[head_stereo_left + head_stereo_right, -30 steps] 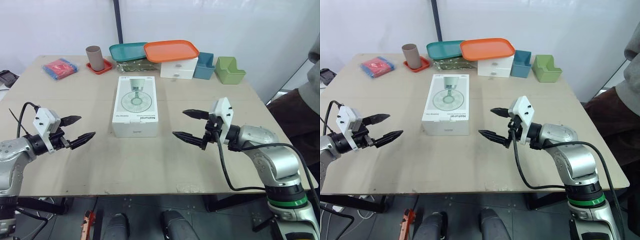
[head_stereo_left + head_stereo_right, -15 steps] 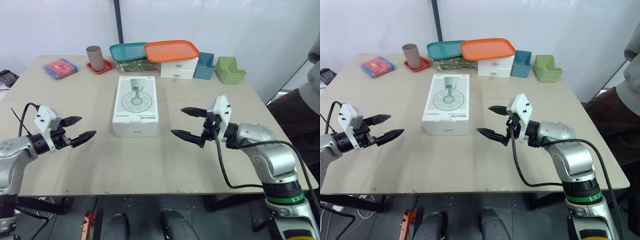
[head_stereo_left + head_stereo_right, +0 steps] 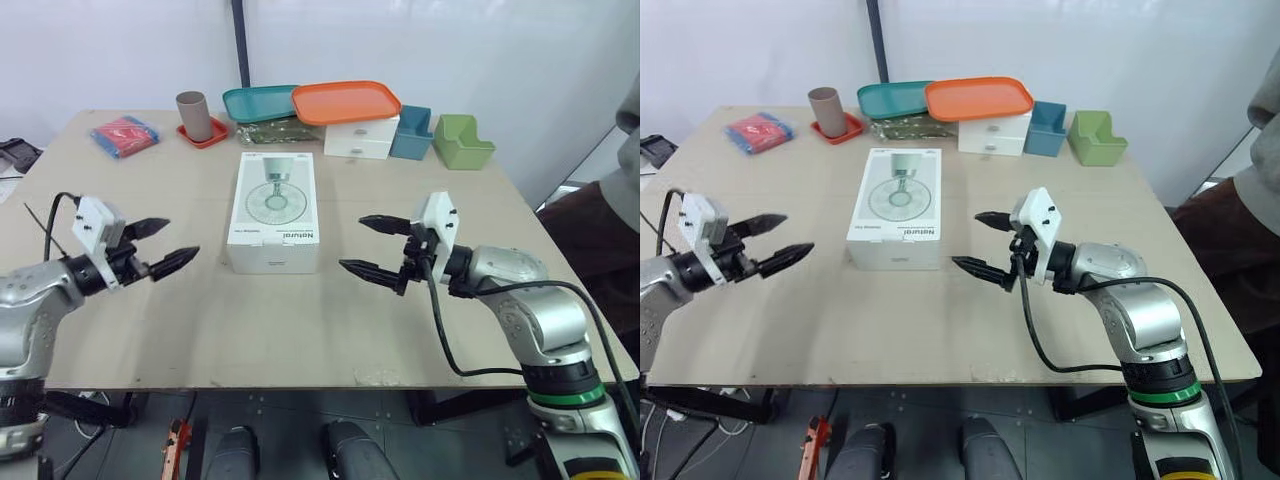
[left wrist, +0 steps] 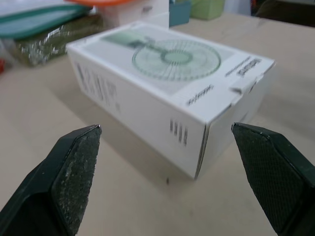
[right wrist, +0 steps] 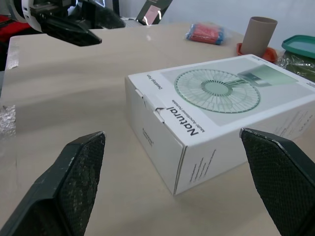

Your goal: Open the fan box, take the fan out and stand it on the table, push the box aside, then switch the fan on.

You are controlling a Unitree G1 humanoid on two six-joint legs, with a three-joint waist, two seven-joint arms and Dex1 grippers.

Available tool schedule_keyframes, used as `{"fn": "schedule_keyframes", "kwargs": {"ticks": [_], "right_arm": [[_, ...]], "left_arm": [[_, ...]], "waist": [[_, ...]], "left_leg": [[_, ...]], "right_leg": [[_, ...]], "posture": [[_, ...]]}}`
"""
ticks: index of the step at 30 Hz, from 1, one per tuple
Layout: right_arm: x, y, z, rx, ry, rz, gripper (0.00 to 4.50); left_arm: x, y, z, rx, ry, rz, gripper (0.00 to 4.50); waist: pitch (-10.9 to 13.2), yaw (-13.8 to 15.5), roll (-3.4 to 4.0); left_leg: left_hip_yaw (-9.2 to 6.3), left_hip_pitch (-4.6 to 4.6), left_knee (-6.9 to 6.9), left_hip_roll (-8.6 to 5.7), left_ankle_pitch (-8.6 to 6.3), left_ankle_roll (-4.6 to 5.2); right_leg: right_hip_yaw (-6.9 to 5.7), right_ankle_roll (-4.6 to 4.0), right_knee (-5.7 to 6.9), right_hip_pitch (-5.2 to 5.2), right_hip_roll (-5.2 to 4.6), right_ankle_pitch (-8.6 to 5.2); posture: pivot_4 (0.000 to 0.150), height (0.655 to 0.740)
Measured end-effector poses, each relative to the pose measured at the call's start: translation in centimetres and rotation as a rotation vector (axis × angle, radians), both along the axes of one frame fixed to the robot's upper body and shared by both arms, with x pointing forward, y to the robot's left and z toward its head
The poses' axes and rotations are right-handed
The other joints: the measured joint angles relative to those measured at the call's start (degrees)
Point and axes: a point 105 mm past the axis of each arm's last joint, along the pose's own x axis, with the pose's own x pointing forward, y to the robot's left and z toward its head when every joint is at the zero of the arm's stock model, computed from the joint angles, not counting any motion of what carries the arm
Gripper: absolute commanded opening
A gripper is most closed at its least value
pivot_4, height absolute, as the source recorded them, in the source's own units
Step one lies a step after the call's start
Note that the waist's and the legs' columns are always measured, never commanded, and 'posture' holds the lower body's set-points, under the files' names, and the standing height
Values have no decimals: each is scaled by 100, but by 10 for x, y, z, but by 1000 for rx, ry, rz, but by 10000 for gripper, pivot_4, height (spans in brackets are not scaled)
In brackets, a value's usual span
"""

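Fan box (image 3: 273,211): white carton with a fan drawing and "Natural" printed on top. It's lying flat around the middle of the table (image 3: 300,330), looks fully closed.
Left gripper (image 3: 182,238): fingers spread wide with nothing in them. It hovers off to the box's left near the front corner, clearly apart from it.
Right gripper (image 3: 351,242): same deal, wide open and empty. It sits beside the box's near right corner, not touching.
Step in hand: I'd say the very first one, getting the box open. Both grippers are just lined up on either side of it.
Tuck tab (image 5: 150,101): there's a small tab on the near end face, and that looks like the way in.
Next move: my guess is one gripper steadies the carton while the other works a fingertip under that tab. The box looks light, so it'll probably slide if nothing pins it.
Back of table: orange tray (image 3: 345,101), teal tray (image 3: 260,101), brown cup (image 3: 192,115) and a white drawer unit (image 3: 360,141), with the trays and drawers close behind the box. Looks like there's room to shove it aside later.
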Motion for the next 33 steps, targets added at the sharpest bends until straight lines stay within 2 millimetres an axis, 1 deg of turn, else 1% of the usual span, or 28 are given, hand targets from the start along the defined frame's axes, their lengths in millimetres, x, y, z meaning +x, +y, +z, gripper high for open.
{"fn": "schedule_keyframes", "kwargs": {"ticks": [2, 3, 4, 5, 6, 8, 9, 11, 13, 14, 15, 16, 18, 19, 25, 30, 32, 33], "right_arm": [[0, 3, 2, 3, -7, 1, 45000], [0, 4, 2, 2, -10, 1, 45000], [0, 4, 2, 1, -11, 1, 45000], [1, 4, 2, 0, -12, 0, 45000], [1, 4, 3, -2, -15, -2, 45000], [1, 4, 3, -2, -16, -3, 45000], [1, 4, 3, -4, -16, -5, 45000], [1, 4, 3, -5, -16, -5, 45000], [1, 4, 3, -4, -16, -9, 45000], [2, 7, 3, -5, -21, -16, 45000], [7, 25, 4, -65, -66, -30, 45000], [9, 28, 4, -85, -81, -37, 45000], [16, 46, 8, -154, -151, -68, 45000], [18, 51, 5, -182, -169, -76, 45000], [26, 60, -7, -259, -214, -105, 45000], [29, 64, -13, -269, -200, -105, 45000], [33, 64, -17, -275, -184, -115, 45000], [39, 62, -22, -294, -173, -134, 45000]], "left_arm": [[1, -4, -1, -3, 2, -15, 23777], [2, -6, -2, -6, 4, -19, 18849], [2, -7, -3, -9, 6, -22, 16649], [2, -7, -4, -15, 10, -25, 13169], [4, -7, -9, -28, 29, -23, 8354], [5, -7, -9, -26, 29, -22, 4396], [5, -5, -11, -20, 25, -20, 4396], [5, -5, -12, -15, 29, -19, 1347], [7, -3, -15, 1, 29, -9, 1347], [9, -5, -21, 18, 36, -7, 1347], [13, -19, -37, 28, 72, -24, 1347], [13, -21, -40, 37, 77, -24, 1347], [18, -24, -50, 60, 87, -9, 1347], [19, -24, -49, 62, 84, -4, 1347], [20, -23, -49, 70, 70, 7, 1347], [20, -22, -49, 72, 69, 11, 1347], [20, -22, -49, 74, 69, 13, 1347], [20, -21, -49, 72, 68, 16, 1347]], "waist": [[0, 0, 0], [0, 0, 0], [0, 0, 0], [0, 0, 0], [0, 0, 0], [0, -1, 0], [0, -1, 0], [0, -1, 0], [0, 0, 0], [0, 0, 0], [0, -3, 0], [0, -5, 0], [0, -5, 0], [0, -3, 0], [0, -2, 0], [0, -2, 0], [0, -3, 0], [0, -3, 0]], "left_leg": [[0, 0, 1, -1, 0, 0], [0, 0, 1, -1, 0, 0], [0, -1, 2, -1, 0, 0], [0, -1, 2, -1, 0, 0], [-1, -1, 2, -1, 0, 0], [-1, 0, 1, 0, 0, 0], [-1, 0, 1, 0, 0, 0], [-1, 0, 1, 0, 0, 0], [-1, 0, 3, -1, 0, 0], [-1, 1, 3, -1, 1, 0], [-1, 1, 3, -1, 2, 1], [-1, 0, 5, 0, 4, 2], [-2, 0, 3, 1, 6, 3], [-3, 0, 2, 0, 6, 3], [-3, -3, 2, -1, 6, 3], [-4, -2, 3, -1, 7, 3], [-4, -1, 3, -1, 7, 3], [-4, -2, 3, -1, 7, 3]], "right_leg": [[1, 0, 0, 1, -1, 0], [1, 0, 0, 1, -1, 0], [1, 1, 0, 2, -1, 0], [1, 1, 0, 2, -1, 0], [0, 0, 0, 1, -1, 1], [0, 0, 1, 0, 0, 1], [0, 0, 1, 0, 0, 1], [0, -1, 1, 1, 0, 1], [0, 0, 1, 2, -1, 1], [0, 0, 2, 2, -1, 2], [0, -2, 3, 0, 0, 4], [-2, -4, 6, -3, 0, 7], [-4, -7, 8, -5, 1, 7], [-5, -7, 8, -4, 0, 6], [-4, -7, 7, -3, -1, 5], [-5, -7, 8, -4, -1, 6], [-5, -6, 8, -3, -1, 7], [-6, -6, 8, -2, -1, 6]], "posture": [[1500, 7400], [1500, 7400], [1500, 7400], [1500, 7400], [1500, 7400], [1500, 7400], [1500, 7400], [1500, 7400], [1500, 7400], [1500, 7400], [1500, 7400], [1500, 7400], [1500, 7400], [1500, 7400], [1500, 7400], [1500, 7400], [1500, 7400], [1500, 7400]]}}
